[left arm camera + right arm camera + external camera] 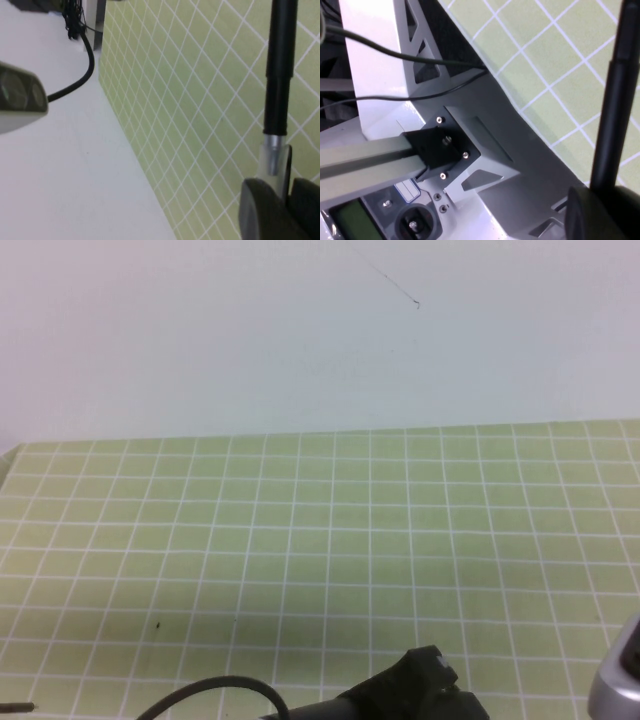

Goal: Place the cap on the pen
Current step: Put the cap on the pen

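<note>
In the left wrist view my left gripper (287,194) is shut on the translucent-grey cap (275,162). The black pen (280,65) points into the cap, and its silver tip (272,152) sits inside the cap's mouth. In the right wrist view my right gripper (612,202) is shut on the pen's black barrel (616,105), which rises from between its fingers (592,215). Both hands are held above the green grid mat (320,540). In the high view the pen and cap are out of sight; only a black arm part (420,690) and a grey arm part (618,675) show at the bottom edge.
The mat ends at a white wall, and a black cable (85,65) hangs from the robot's arm. The robot's grey and white base frame (420,125) shows under the right hand. A white wall (300,330) stands behind the mat.
</note>
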Available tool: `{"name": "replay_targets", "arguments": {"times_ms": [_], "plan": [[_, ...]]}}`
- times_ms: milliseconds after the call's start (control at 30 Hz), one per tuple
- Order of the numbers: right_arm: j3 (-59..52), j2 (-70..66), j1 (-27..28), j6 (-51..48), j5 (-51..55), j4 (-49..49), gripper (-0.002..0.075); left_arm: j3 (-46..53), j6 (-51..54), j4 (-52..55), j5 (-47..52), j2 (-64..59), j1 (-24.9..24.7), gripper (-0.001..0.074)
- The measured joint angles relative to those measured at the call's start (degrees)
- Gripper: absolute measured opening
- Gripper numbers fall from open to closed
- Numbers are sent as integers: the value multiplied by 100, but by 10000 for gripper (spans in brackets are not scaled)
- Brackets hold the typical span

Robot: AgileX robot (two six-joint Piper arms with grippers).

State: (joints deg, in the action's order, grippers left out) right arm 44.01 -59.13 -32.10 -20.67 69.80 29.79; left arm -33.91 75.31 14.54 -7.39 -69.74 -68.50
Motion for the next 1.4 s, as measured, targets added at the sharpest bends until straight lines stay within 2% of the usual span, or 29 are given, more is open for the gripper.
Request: {"name": "replay_targets", "arguments": {"times_ms": [500, 833, 1000, 1133, 1233, 1333, 1400], "plan": [[0, -67, 0, 128, -814, 112, -3, 0, -133, 575, -149, -29, 0, 0], [0, -813, 0, -37, -1147, 452, -3, 0, -256, 575, -103, -29, 0, 0], [0, -848, 0, -41, -1158, 452, -3, 0, -860, 489, -73, -64, 0, 7], [0, -848, 0, -41, -1097, 452, -3, 0, -1245, 489, -244, -64, 0, 92], [0, -848, 0, -41, -1149, 442, -3, 0, -1559, 184, -400, -51, 13, 211], [10, -848, 0, -27, -1427, 370, -3, 0, -1571, -707, -388, -17, 13, 357], [10, -857, 0, -17, -1663, 311, -3, 0, -1497, -1486, -388, 37, 13, 401]]}}
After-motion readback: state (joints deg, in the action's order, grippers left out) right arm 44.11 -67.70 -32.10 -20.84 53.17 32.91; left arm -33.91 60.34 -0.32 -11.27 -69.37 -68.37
